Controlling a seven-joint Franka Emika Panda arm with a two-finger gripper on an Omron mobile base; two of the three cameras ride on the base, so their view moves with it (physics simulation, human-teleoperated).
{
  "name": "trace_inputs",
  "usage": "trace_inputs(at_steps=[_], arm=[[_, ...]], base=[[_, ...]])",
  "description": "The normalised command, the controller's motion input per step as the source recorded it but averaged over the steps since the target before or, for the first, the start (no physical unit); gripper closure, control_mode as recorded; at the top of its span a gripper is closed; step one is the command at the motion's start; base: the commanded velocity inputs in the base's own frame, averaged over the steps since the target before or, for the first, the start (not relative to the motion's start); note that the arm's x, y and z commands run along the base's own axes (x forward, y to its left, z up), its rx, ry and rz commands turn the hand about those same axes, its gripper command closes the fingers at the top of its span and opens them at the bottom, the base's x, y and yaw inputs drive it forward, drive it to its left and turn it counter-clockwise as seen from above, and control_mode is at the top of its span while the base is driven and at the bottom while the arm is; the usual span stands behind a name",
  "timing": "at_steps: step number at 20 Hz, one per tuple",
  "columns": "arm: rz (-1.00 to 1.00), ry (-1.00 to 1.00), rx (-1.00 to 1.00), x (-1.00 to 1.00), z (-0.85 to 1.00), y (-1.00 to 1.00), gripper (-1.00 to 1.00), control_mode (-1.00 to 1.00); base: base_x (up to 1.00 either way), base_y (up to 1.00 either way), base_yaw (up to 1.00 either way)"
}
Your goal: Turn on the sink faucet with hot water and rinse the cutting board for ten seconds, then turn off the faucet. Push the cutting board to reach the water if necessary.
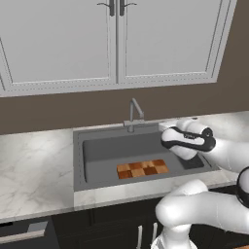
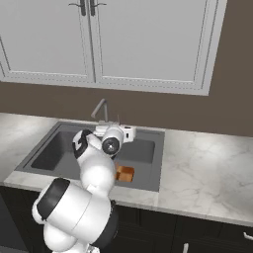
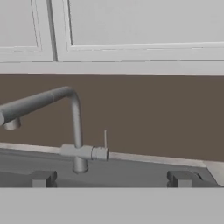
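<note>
The claw (image 3: 111, 178) is standing released at the hand view's bottom, facing the sink faucet (image 3: 74, 131) at centre-left, while the cutting board (image 1: 142, 169) is lying in the sink (image 1: 78, 160).

Cutting board (image 1: 142, 169) flat — in sink (image 1: 78, 160).

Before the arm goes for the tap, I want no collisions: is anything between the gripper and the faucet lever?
Nothing visible is. In the hand view the open gripper looks straight at the sink faucet, its lever upright beside the base, with only bare sink rim between. The cutting board lies lower, in the basin.
</note>
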Motion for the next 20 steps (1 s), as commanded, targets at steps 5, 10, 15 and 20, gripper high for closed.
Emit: trace_inputs(at_steps=[5, 10, 15, 20], arm=[[0.0, 0.01, 0.0, 0.24, -0.01, 0.0, -1.0, -1.0], [0.0, 0.0, 0.0, 0.17, -0.08, 0.0, -1.0, -1.0], [0.0, 0.0, 0.0, 0.15, -0.06, 0.02, -1.0, -1.0], [0.0, 0.01, 0.0, 0.07, -0.01, 0.03, -1.0, -1.0]], base=[[0.0, 0.0, 0.0], [0.0, 0.0, 0.0], [0.0, 0.0, 0.0], [0.0, 0.0, 0.0]])
